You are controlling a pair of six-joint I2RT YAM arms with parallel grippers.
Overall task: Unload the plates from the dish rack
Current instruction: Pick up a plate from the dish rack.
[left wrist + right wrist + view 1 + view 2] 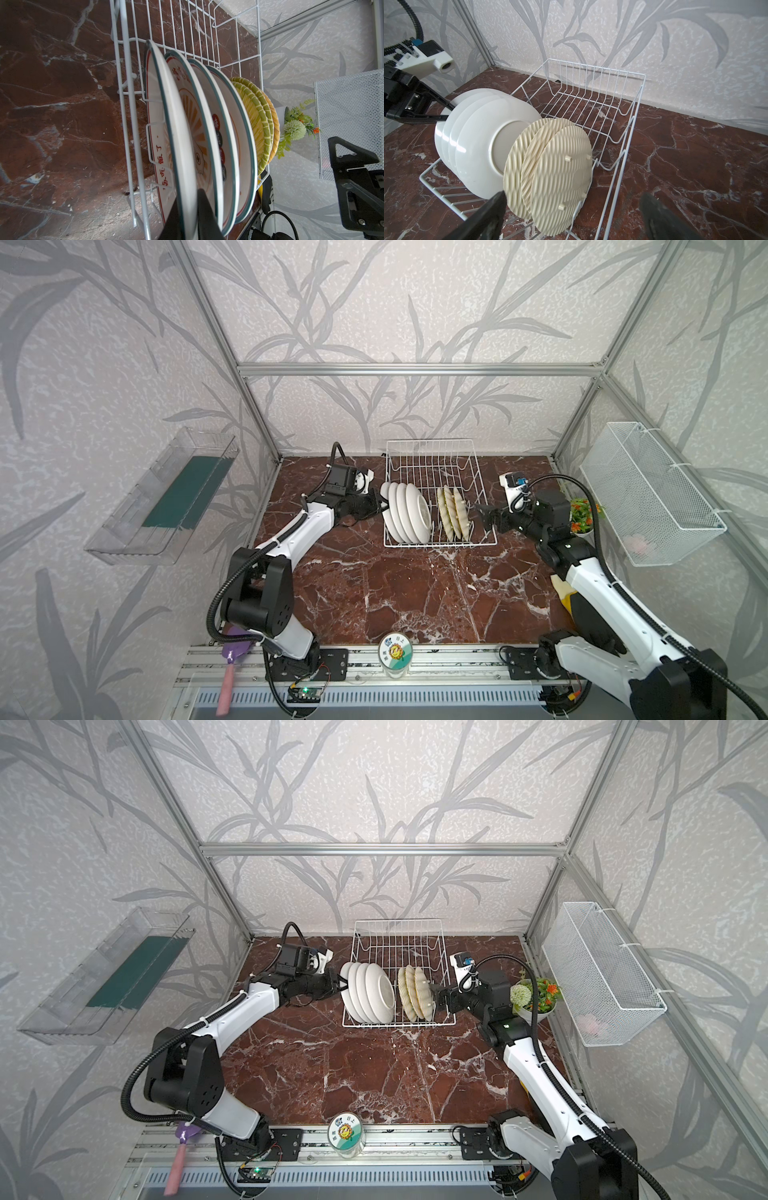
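The white wire dish rack (430,442) (397,922) stands at the back of the marble table. Several white plates (405,512) (370,992) (477,141) stand on edge in its near left part, and three yellow woven plates (451,514) (413,992) (255,116) (560,166) to their right. My left gripper (380,506) (338,984) (188,216) is shut on the rim of the leftmost white plate (180,135), one finger on each side. My right gripper (478,516) (436,996) (574,196) is open just outside the rack's right side, level with the woven plates.
A white mesh basket (652,493) hangs on the right wall and a clear shelf (166,497) on the left wall. A potted plant (582,516) stands behind my right arm. A jar (395,653) and a pink-handled spatula (230,672) lie at the front rail.
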